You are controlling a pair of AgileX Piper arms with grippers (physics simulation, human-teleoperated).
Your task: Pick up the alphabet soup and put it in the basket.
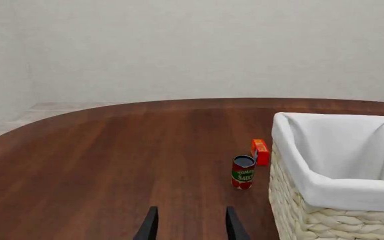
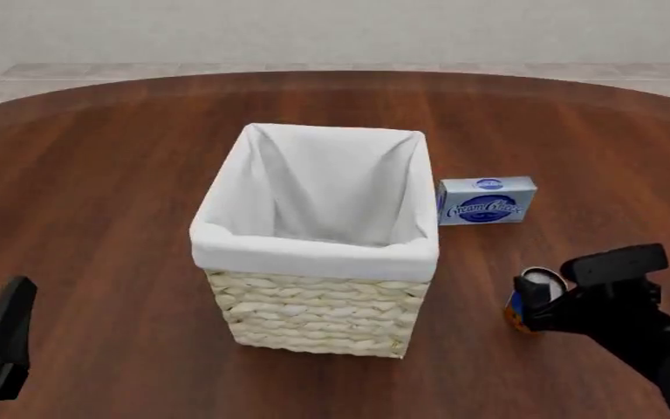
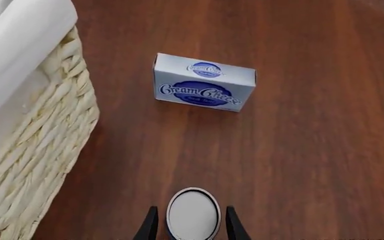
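Fingers of right gripper [image 3: 189, 226] are straddling alphabet soup [image 3: 193, 212] on bench, spread, not yet clamping. Can is sitting right of basket [image 2: 311, 249]. Looking rigid, light, slick; grip mid-wall.

A pale straw-coloured woven basket [image 2: 317, 314], lined in plain white cloth, sits on a reddish-brown wood-grain table [image 2: 102, 175]. Beside it lies a cream cheese box [image 2: 487, 201], light blue-white with dark blue script and a blue oval emblem. The alphabet soup [image 2: 530, 297] shows a silvery-white top over blue and orange. The black right gripper [image 3: 190, 226] flanks it. Elsewhere: a red-and-green tomato sauce can [image 1: 243, 172] and an orange-red box [image 1: 260, 151].
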